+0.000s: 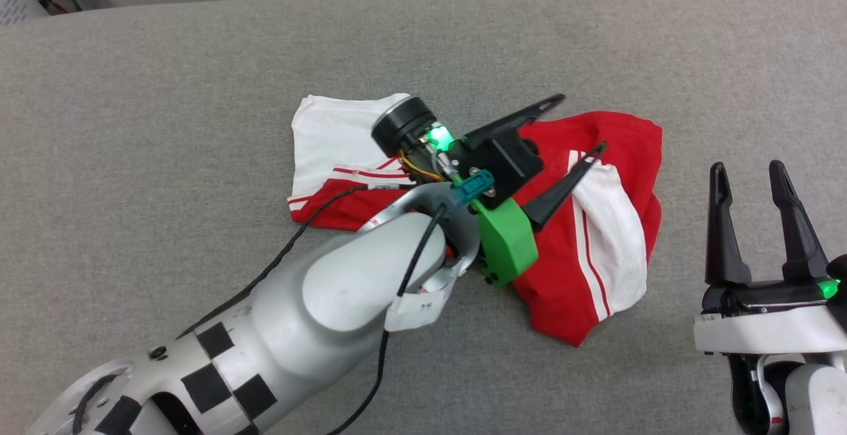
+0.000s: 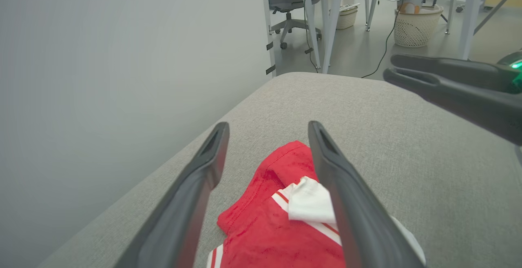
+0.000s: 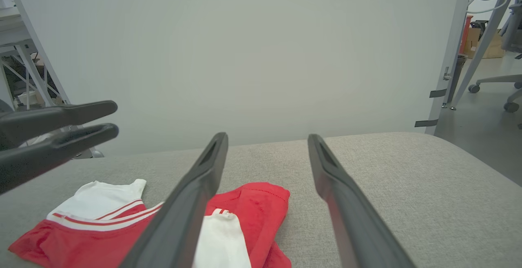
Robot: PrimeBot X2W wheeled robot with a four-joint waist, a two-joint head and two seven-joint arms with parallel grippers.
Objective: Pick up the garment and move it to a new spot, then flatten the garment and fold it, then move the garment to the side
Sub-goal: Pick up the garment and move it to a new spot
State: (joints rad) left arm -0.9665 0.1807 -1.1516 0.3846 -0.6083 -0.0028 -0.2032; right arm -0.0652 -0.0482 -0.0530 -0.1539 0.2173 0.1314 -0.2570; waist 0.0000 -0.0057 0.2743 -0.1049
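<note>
Grey cushion [image 1: 198, 91] holds one crumpled garment [image 1: 595, 256]; left tool [image 1: 582, 122] above it, right tool [image 1: 746, 166] beside, both wide.

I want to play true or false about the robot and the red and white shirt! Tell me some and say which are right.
1. The red and white soft T-shirt lies bunched up on the grey fabric surface. True.
2. The left hand is squeezing the T-shirt. False: its fingers are spread open, with no cloth pinched between them.
3. The right hand is open. True.
4. The right hand is over the T-shirt. False: it is beside it, over bare grey fabric.
</note>
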